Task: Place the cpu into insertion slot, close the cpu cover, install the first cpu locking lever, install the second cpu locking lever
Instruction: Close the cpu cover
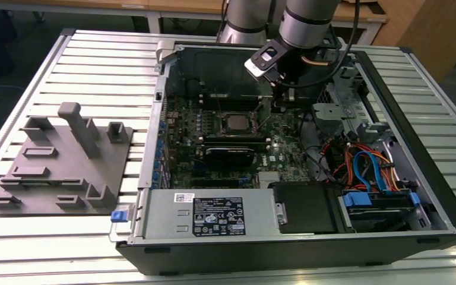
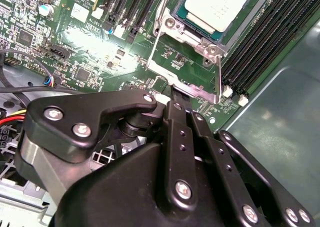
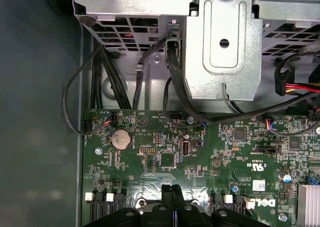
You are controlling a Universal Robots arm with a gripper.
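Here, closed pincer at cpu cover edge

The exterior view looks steeply down on the open case from afar; both wrist views peer past the gripper, close over the motherboard.

Print on show: a black label and small white sticker on the power supply, wording too small to make out, plus upside-down white lettering across the motherboard.
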